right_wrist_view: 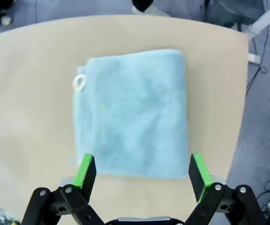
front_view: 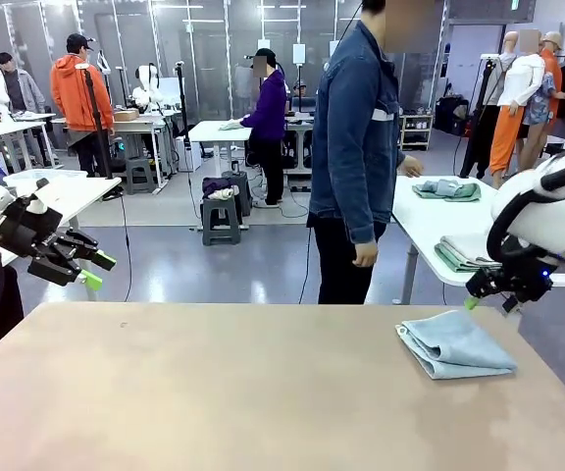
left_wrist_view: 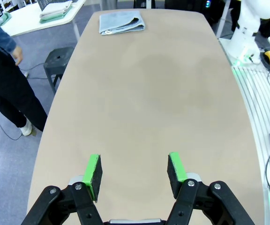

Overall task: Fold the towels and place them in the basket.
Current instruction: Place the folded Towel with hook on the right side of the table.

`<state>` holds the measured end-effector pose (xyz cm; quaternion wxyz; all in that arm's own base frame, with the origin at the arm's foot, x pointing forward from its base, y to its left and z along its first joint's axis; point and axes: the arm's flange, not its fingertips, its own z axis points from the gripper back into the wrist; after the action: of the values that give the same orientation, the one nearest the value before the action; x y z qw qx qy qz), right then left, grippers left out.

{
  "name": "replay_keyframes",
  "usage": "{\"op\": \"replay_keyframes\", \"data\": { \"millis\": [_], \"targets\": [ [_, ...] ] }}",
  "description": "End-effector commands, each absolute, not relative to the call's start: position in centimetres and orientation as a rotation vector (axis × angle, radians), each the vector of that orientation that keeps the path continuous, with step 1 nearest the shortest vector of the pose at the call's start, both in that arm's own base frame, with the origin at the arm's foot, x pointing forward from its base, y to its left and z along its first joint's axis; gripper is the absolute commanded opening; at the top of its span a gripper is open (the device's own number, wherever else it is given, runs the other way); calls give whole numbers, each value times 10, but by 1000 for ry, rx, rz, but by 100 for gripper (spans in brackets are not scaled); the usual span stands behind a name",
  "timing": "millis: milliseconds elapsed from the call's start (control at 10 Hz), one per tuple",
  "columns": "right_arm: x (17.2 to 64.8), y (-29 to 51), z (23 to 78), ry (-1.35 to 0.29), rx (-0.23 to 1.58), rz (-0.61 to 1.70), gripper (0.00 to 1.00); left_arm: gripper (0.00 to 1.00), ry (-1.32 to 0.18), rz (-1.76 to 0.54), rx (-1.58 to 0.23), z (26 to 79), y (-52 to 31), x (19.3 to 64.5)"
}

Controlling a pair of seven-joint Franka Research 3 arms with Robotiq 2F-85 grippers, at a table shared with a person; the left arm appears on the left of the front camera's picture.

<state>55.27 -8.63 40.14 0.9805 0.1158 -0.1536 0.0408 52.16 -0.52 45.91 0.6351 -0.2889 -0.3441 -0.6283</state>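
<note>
While the folded blue towel [front_view: 456,345] is lying at the far right of the surface [front_view: 214,392], the right fingers [right_wrist_view: 86,169] are hovering open directly above it, spanning less than its width. The left fingers [left_wrist_view: 93,174], also open and empty, are hovering well apart, so the right ones are nearer.

Beige table [front_view: 214,392]; person in denim jacket [front_view: 356,147] standing beyond far edge; grey stool [front_view: 221,221] behind.

The towel [front_view: 456,344] lies on the table [front_view: 214,392] just ahead of the right gripper [front_view: 487,302], not touching. The left gripper [front_view: 98,271] hangs over the table's opposite end, well apart.
</note>
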Motion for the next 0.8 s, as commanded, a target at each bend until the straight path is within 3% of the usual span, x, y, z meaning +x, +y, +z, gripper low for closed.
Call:
{"op": "replay_keyframes", "data": {
  "millis": [0, 300, 700],
  "targets": [
    [511, -49, 460, -289, 266, 37, 100, 72, -791, -1427, -651, 461, -6, 520],
    [412, 45, 572, -297, 234, 34, 100, 72, -791, -1427, -651, 461, -6, 520],
    [340, 116, 595, -243, 217, 58, 100, 72, -791, -1427, -651, 461, -6, 520]
  ]
}}
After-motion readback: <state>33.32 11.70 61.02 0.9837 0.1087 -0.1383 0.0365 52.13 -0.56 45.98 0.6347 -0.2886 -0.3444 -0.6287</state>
